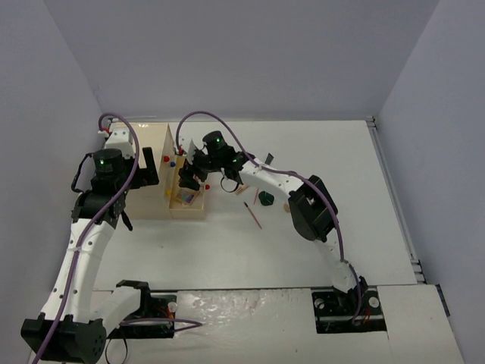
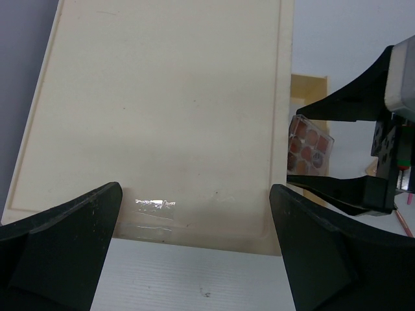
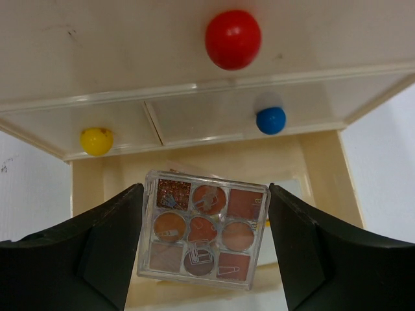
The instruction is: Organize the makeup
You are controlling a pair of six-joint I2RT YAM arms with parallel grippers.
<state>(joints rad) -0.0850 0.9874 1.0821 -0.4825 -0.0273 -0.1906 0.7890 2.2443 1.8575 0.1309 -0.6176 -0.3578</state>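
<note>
The palette is a clear-cased grid of coral, orange-brown and glittery bronze pans, the box beige with a red knob, yellow knob and blue knob, the compact dark green, the pencil pink-red, the worktop white.

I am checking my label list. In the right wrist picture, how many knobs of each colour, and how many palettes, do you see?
Red knob: 1
Yellow knob: 1
Blue knob: 1
Palette: 1
Total: 4
</note>
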